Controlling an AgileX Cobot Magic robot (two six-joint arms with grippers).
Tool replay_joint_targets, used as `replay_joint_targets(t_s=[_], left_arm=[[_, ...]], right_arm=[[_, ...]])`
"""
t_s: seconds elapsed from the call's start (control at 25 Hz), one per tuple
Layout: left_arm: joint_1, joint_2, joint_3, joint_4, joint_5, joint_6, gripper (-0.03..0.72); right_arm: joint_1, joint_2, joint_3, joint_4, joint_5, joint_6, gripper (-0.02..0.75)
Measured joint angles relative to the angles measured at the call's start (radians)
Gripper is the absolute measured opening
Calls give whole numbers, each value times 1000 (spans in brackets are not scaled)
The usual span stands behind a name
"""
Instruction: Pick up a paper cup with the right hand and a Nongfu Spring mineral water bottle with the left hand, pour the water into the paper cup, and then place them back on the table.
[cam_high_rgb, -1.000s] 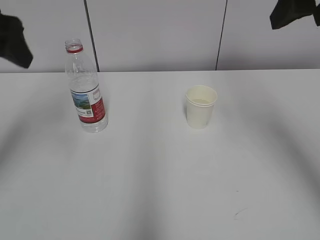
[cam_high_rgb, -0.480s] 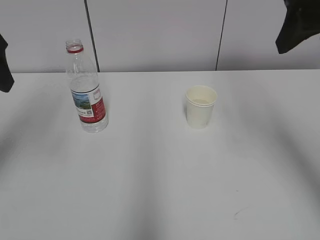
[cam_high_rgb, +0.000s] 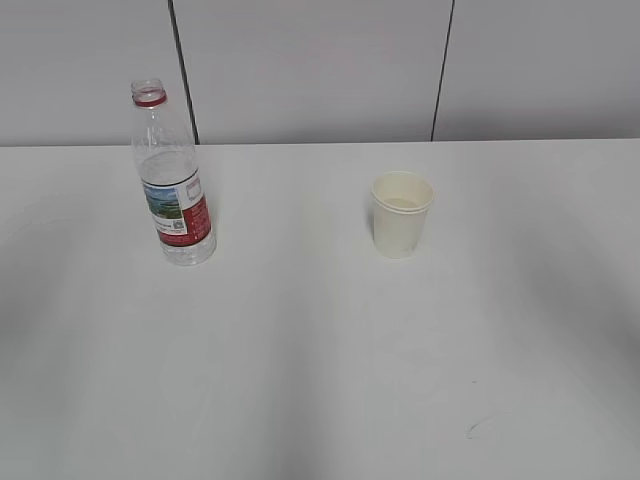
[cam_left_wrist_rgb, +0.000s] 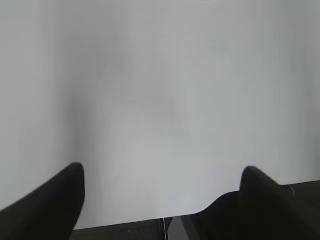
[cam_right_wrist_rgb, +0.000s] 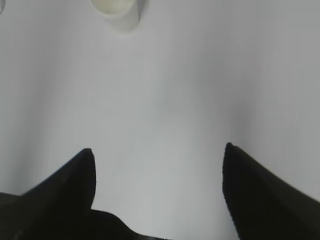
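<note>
The Nongfu Spring bottle (cam_high_rgb: 172, 180) stands upright and uncapped on the left of the white table (cam_high_rgb: 320, 350), with water up to above its label. The paper cup (cam_high_rgb: 401, 214) stands upright right of centre; liquid shows inside it. Both grippers are out of the exterior view. In the left wrist view my left gripper (cam_left_wrist_rgb: 162, 172) is open and empty over bare table near its edge. In the right wrist view my right gripper (cam_right_wrist_rgb: 159, 152) is open and empty; the cup (cam_right_wrist_rgb: 116, 11) sits far ahead at the top left.
A grey panelled wall (cam_high_rgb: 320, 70) with dark seams runs behind the table. A small dark scuff mark (cam_high_rgb: 478, 426) lies on the tabletop at front right. The table's edge and dark floor (cam_left_wrist_rgb: 125, 231) show at the bottom of the left wrist view.
Both arms have drawn back out of the exterior view, the left off the left edge and the right off the upper right. The bottle and cup have not moved.
</note>
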Motion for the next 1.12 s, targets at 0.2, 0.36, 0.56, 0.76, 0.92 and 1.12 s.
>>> replay_joint_targets(t_s=[0.2,0.36,0.56,0.76,0.92,1.12], left_arm=[[0,-226,113,14,10,0,564],[0,-394,181,5,17,0,564],[0,-593,283,4,16,0,564],[0,-765,376,-18,-5,0,564],[0,-880,430,-29,-24,0,564],[0,-972,456,-30,-70,32,564]], right_arm=[[0,-182,179,0,2,0,582],[0,-334,320,0,2,-14,582],[0,-535,475,-2,4,-44,582],[0,-744,601,-2,-9,-116,582],[0,-901,690,-2,-76,-127,582],[0,-1064,797,-3,-120,-140,582]])
